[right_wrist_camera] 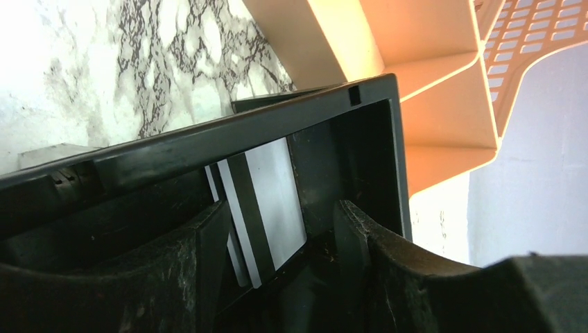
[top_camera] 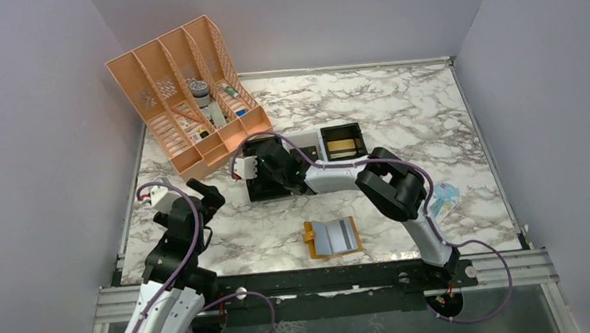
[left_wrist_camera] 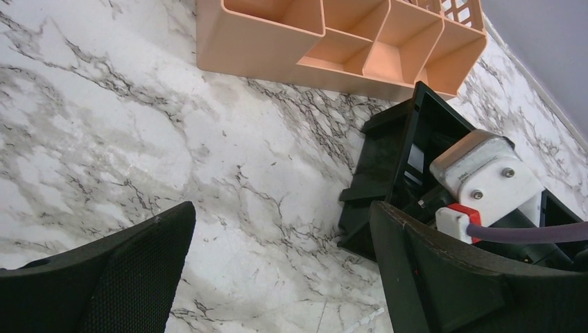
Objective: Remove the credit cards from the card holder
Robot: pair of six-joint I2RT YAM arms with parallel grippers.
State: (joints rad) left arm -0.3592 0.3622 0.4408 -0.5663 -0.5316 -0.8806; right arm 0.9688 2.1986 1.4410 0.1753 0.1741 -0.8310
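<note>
Top external view: the mustard-tan, book-fold card holder (top_camera: 332, 237) lies spread open and flat on the white marble-patterned worktop (top_camera: 399, 110), near the front edge between the two arm bases. Its pale blue-grey inner panels face up, and a tan border shows at the left and lower edges. No arm touches it.

Well apart from it, the right wrist view shows two overlapping thin pale grey credit cards, the upper with a dark stripe along its length, resting inside a black rectangular plastic bin (right_wrist_camera: 208, 139). The right end effector (right_wrist_camera: 279, 215) reaches into that bin with its fingers parted on either side of the upper card, released from it.

A peach-orange slotted plastic file organiser (top_camera: 182, 88) stands just behind the bin. At the left, the left end effector (left_wrist_camera: 281, 208) hangs over bare marble, spread wide and grasping nothing.
</note>
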